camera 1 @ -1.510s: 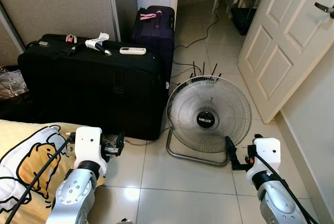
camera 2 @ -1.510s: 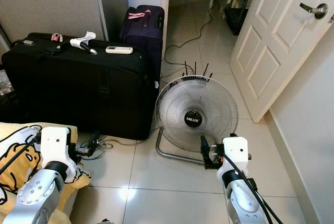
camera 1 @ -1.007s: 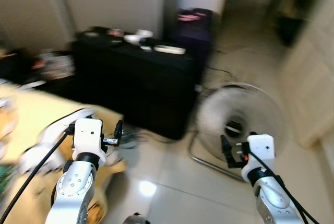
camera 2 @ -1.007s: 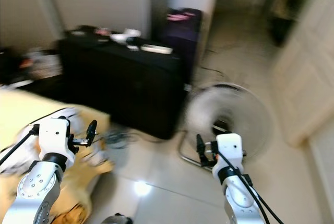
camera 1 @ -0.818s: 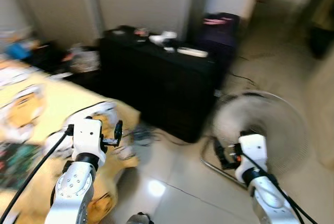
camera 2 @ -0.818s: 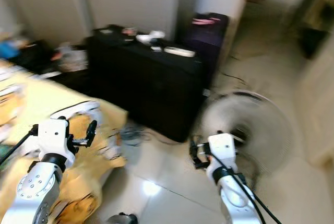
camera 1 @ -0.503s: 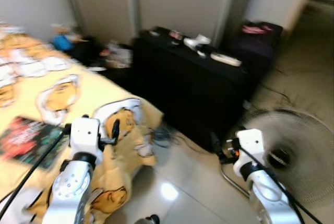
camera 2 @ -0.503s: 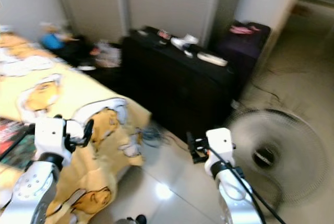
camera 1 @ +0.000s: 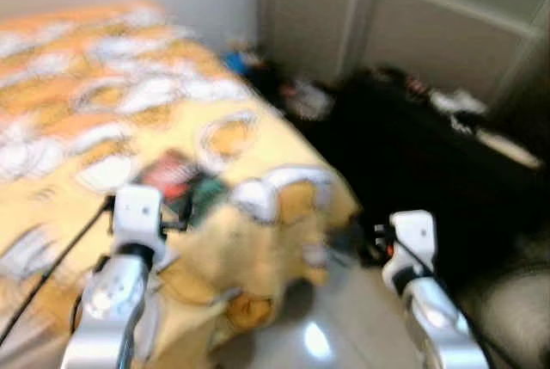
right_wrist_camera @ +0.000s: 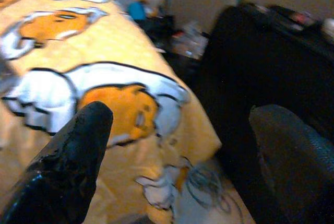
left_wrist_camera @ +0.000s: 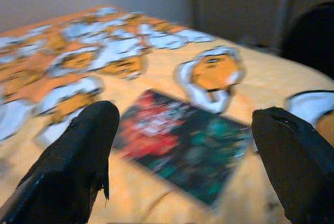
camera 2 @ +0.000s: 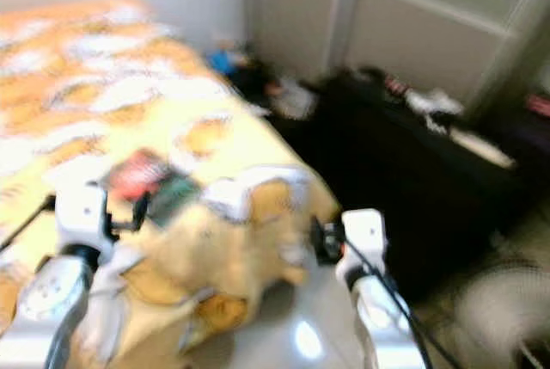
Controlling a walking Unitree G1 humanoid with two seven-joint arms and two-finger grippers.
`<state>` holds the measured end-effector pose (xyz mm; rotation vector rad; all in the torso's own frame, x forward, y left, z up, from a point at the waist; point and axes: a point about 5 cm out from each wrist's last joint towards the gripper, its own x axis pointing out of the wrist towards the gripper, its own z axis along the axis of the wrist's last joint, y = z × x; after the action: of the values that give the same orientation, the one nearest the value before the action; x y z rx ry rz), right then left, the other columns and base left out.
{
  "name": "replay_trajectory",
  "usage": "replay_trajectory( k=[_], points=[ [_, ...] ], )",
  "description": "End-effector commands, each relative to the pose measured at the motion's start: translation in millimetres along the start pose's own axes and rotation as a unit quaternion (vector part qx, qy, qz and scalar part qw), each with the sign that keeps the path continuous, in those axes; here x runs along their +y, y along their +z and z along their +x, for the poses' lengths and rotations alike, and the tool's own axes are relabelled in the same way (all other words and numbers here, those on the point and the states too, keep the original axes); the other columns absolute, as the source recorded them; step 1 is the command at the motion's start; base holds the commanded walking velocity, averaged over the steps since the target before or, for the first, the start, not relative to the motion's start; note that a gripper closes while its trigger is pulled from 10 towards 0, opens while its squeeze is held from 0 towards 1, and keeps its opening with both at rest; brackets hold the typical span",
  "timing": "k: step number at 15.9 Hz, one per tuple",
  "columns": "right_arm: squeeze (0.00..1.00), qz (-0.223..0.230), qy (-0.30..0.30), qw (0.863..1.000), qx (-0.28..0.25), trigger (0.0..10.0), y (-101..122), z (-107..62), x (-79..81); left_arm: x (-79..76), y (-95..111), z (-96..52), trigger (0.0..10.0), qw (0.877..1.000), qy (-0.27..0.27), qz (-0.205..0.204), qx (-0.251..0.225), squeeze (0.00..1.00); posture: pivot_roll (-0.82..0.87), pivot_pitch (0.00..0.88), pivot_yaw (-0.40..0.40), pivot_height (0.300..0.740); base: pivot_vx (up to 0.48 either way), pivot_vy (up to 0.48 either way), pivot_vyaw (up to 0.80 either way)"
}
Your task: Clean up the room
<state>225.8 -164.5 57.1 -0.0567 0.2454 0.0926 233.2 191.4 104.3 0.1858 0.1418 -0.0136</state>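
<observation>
left tool (left_wrist_camera: pixel 182 145) fingers apart over book (left_wrist_camera: pixel 182 143) on bed (camera 1: pixel 69 102) | right tool (right_wrist_camera: pixel 177 145) fingers apart, raised

Head eyes look down — wrists close — sharing the bedspread (camera 1: pixel 103 119).

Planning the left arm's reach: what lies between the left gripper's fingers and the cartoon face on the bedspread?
In the left wrist view, a red-and-green book on the bedspread lies between the open left gripper and the face.
</observation>
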Motion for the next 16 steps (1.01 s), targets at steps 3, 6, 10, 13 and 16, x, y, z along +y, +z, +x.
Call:
replay_trajectory(
  k=[3, 6, 10, 13, 16],
  points=[
    [0.00, 0.006, -0.012, 1.000, 0.002, 10.0, 0.1, 0.6, -5.8, -5.5, 3.1, 2.2, 10.0, 1.000, -0.012, -0.003, -0.002, 0.00, 0.04, 0.000, 0.011, 0.740, 0.000, 0.312, 0.67],
    [0.00, 0.006, -0.013, 1.000, 0.005, 10.0, -1.4, 0.5, -5.0, -5.4, 1.4, 1.1, 10.0, 1.000, -0.011, -0.006, 0.000, 0.00, 0.04, 0.000, 0.009, 0.740, 0.000, 0.315, 0.00],
    [0.00, 0.013, -0.018, 1.000, 0.007, 10.0, -1.6, -0.1, -6.4, -6.2, 1.8, 1.8, 10.0, 1.000, -0.014, -0.007, 0.002, 0.00, 0.03, 0.000, 0.015, 0.740, 0.000, 0.315, 0.00],
    [0.00, 0.015, -0.020, 1.000, 0.008, 10.0, -2.8, -0.9, -5.7, -6.6, 0.9, 1.4, 10.0, 1.000, -0.016, -0.008, 0.004, 0.00, 0.03, 0.000, 0.016, 0.740, 0.000, 0.314, 0.00],
    [0.00, 0.018, -0.019, 1.000, 0.005, 10.0, -1.7, 0.8, -5.0, -7.0, 1.3, 2.2, 10.0, 1.000, -0.016, -0.010, 0.004, 0.00, 0.04, 0.000, 0.019, 0.740, 0.000, 0.312, 0.00]
  ],
)
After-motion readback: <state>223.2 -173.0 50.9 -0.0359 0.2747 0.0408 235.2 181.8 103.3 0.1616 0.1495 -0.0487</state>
